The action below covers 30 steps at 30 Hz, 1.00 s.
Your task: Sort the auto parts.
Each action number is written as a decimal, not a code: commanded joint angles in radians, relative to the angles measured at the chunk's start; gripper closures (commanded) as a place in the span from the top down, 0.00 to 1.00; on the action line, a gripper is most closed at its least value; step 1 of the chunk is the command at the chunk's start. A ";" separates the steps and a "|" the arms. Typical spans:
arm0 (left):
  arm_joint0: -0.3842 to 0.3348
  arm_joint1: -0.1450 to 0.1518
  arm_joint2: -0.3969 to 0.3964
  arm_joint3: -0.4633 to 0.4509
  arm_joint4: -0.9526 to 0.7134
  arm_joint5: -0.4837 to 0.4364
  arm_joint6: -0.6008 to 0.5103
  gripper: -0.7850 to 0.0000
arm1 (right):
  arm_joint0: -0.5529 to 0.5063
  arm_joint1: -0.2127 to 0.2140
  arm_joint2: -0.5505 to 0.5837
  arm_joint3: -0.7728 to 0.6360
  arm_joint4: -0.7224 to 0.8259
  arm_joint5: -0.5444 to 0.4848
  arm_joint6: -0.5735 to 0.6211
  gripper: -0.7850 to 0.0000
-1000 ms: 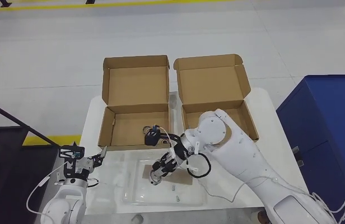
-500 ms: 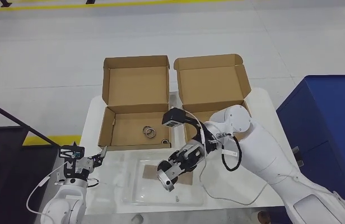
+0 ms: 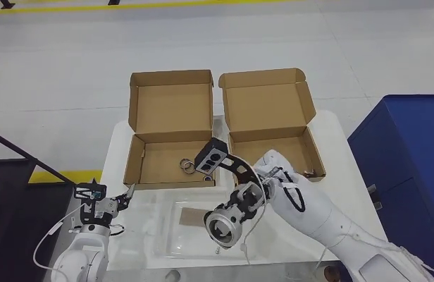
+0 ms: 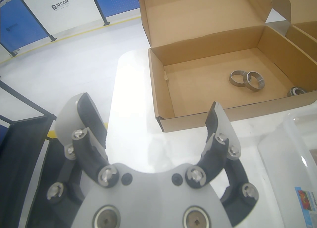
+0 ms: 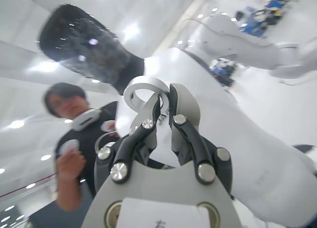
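Note:
My right gripper (image 3: pixel 225 224) hangs above the clear plastic tray (image 3: pixel 168 236), turned upward, and is shut on a large silver metal ring (image 3: pixel 222 230). In the right wrist view the ring (image 5: pixel 145 89) is pinched by its rim between the gripper's (image 5: pixel 163 105) fingers. Two steel rings (image 4: pixel 247 79) and a dark bearing (image 4: pixel 296 90) lie in the left cardboard box (image 4: pixel 158 85); the top view shows the rings (image 3: pixel 187 166) there too. My left gripper (image 4: pixel 153 115) stands open and empty by the table's left edge, short of that box (image 3: pixel 136 158).
A second open cardboard box (image 3: pixel 273 151) sits to the right, with a small part (image 3: pixel 308 173) in its corner. The tray holds a cardboard piece (image 3: pixel 192 215) and small bolts (image 3: pixel 220 248). A blue cabinet (image 3: pixel 407 162) stands right of the table.
My right arm has lifted the ring off the tray and swung its wrist up and toward the table's front, turning the ring to face upward. The left arm has stayed still.

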 commanded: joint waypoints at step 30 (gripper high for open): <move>0.000 0.000 0.000 0.000 0.000 0.000 0.000 1.00 | 0.013 -0.123 0.124 0.061 -0.299 -0.234 -0.015 0.00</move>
